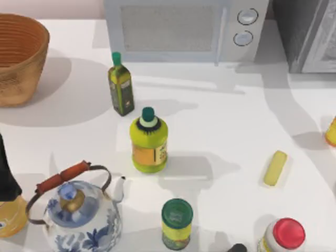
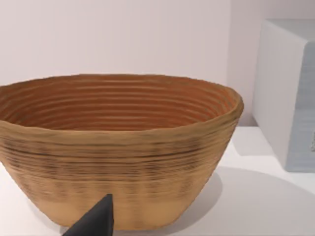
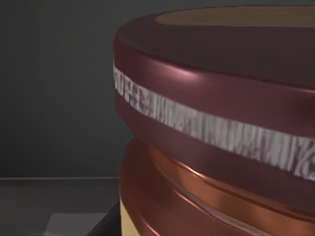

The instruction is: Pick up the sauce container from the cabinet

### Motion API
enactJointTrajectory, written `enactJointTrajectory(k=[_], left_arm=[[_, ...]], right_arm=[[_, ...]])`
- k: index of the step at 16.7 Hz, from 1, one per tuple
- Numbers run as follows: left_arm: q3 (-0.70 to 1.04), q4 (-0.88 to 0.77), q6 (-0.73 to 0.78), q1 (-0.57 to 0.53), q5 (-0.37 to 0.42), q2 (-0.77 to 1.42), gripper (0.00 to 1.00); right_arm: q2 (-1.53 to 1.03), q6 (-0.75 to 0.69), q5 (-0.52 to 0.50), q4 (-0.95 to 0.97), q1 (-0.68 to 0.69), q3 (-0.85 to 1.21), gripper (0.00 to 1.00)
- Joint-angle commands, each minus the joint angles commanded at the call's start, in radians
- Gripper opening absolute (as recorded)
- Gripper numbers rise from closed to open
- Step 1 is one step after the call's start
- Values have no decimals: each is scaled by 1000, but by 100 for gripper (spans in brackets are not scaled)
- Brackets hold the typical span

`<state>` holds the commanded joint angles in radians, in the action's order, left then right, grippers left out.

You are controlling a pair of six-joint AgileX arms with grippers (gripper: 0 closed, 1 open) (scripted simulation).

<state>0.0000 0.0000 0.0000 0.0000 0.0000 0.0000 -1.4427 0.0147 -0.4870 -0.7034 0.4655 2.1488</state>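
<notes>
Sauce container [image 3: 216, 123]: right wrist view, very close, maroon lid against dark cabinet wall [image 3: 54, 88], so inside cabinet. Risk: lid-only grab or knocking jar back; camera this near hints at tight clearance. Fingers: cannot tell.
Top view: cabinet [image 1: 304, 31] right of microwave [image 1: 184, 26].
Left wrist view: left gripper's dark fingertip [image 2: 96, 221] by basket [image 2: 118, 147], far from cabinet, parked; grip state unclear.

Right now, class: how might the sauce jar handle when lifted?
The sauce jar is short and wide, so it probably won't tip easily. Its glossy maroon lid may be slippery. The round body could roll if dropped sideways.
</notes>
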Motion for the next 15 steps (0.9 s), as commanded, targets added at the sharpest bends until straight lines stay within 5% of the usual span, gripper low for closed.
enactJointTrajectory(k=[8, 15], left_arm=[[0, 0, 0, 0, 0, 0, 100], [0, 0, 0, 0, 0, 0, 100]], right_arm=[[42, 1, 16, 24, -18, -56, 0], [291, 3, 101, 148, -95, -404, 0]])
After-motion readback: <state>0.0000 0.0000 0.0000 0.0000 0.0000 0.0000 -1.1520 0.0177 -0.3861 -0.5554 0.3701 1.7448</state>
